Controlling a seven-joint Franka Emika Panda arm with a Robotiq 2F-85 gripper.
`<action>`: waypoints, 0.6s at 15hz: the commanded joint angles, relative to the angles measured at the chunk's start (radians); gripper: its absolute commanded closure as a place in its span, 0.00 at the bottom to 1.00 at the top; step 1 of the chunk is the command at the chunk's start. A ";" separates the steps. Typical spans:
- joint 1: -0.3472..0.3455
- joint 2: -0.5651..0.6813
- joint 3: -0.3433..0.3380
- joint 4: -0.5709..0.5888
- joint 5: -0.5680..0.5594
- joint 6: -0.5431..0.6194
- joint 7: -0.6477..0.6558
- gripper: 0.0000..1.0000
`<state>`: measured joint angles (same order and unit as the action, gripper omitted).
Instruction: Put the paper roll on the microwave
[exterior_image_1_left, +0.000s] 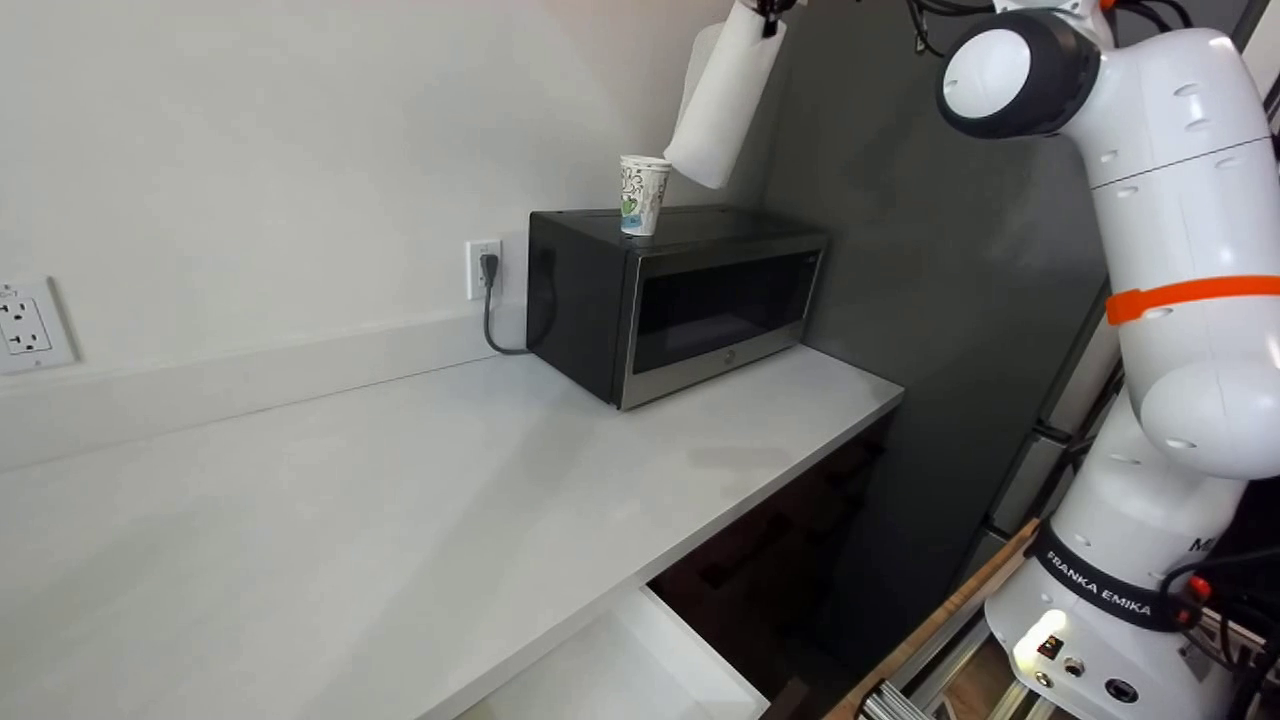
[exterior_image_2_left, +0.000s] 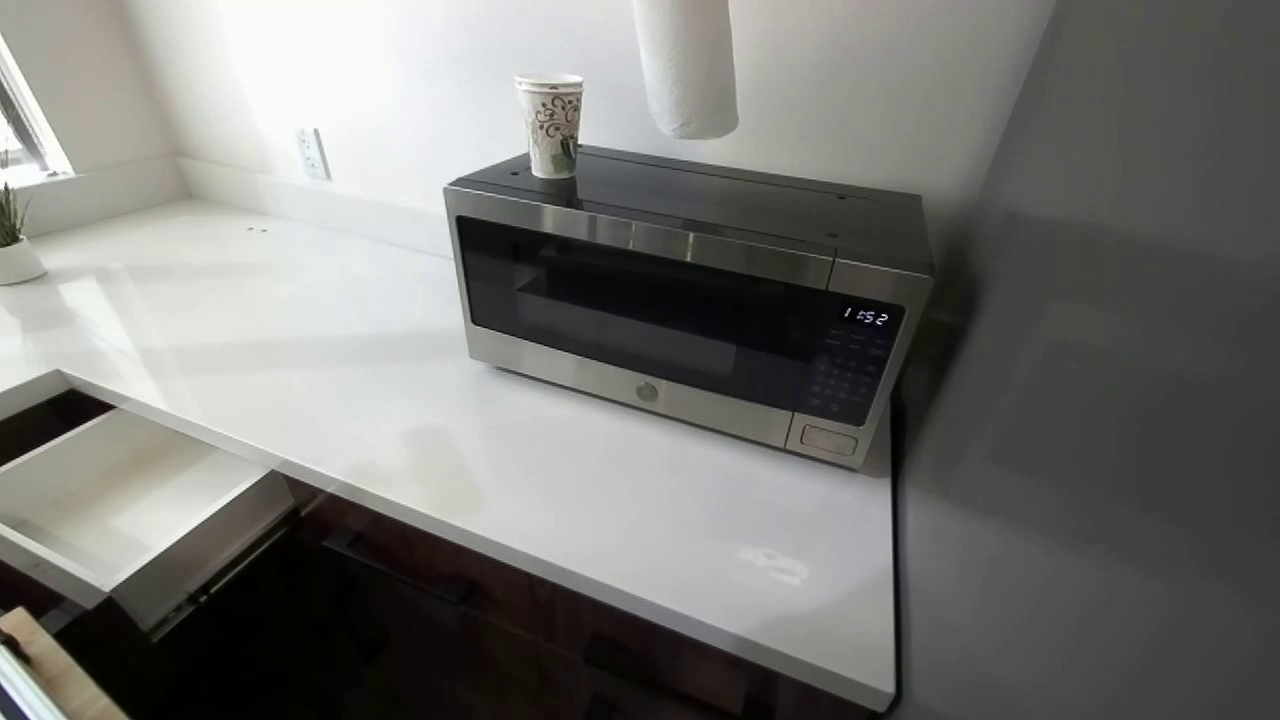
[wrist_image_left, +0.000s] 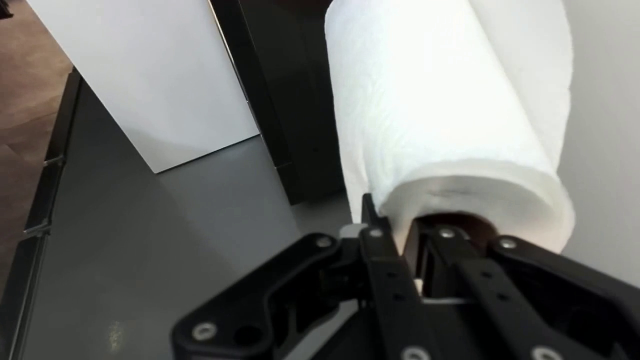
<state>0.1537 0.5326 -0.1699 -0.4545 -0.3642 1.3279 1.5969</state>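
- Pinching the wall of the paper roll (wrist_image_left: 440, 100), the gripper (wrist_image_left: 402, 230) has its jaws nearly together, one finger (wrist_image_left: 440, 250) inside the core.
- The paper roll hangs tilted above the microwave (exterior_image_2_left: 680, 310) (its display (exterior_image_2_left: 867, 317) reads 11:52), apart from its top.
- Nested patterned cups (exterior_image_2_left: 552, 130) stand upright on top, near one end.

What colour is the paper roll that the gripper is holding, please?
White; the paper roll shows best in the wrist view.
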 joint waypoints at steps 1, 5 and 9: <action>-0.013 0.055 -0.012 0.028 0.003 -0.001 -0.054 0.97; -0.015 0.081 -0.025 0.025 -0.001 -0.004 -0.109 0.97; -0.012 0.098 -0.026 0.025 0.004 -0.001 -0.115 0.97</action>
<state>0.1419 0.6124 -0.1902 -0.4535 -0.3690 1.3280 1.4976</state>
